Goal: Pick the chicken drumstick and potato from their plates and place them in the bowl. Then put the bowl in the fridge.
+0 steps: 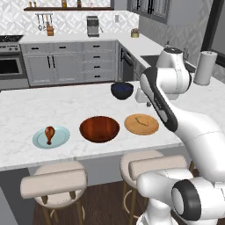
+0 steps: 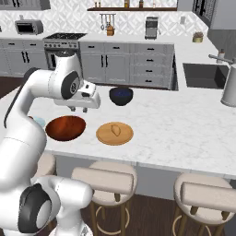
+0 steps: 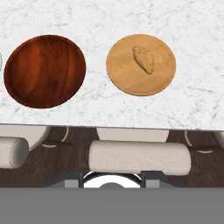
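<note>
From my end, the drumstick (image 1: 50, 133) sat on the blue-green plate (image 1: 61, 139) at the left of the marble counter (image 1: 26, 110). The wooden bowl (image 1: 99, 128) lay in the middle with nothing in it, and the potato (image 3: 143, 59) was on the tan plate (image 3: 127, 74) to its right. The hand hung above the counter holding nothing; I couldn't tell how the fingers stood.

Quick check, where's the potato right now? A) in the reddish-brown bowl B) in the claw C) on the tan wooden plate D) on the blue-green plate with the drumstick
C. The potato lies on the tan wooden plate; the reddish-brown bowl beside it is empty, and the drumstick sits alone on the blue-green plate.
</note>
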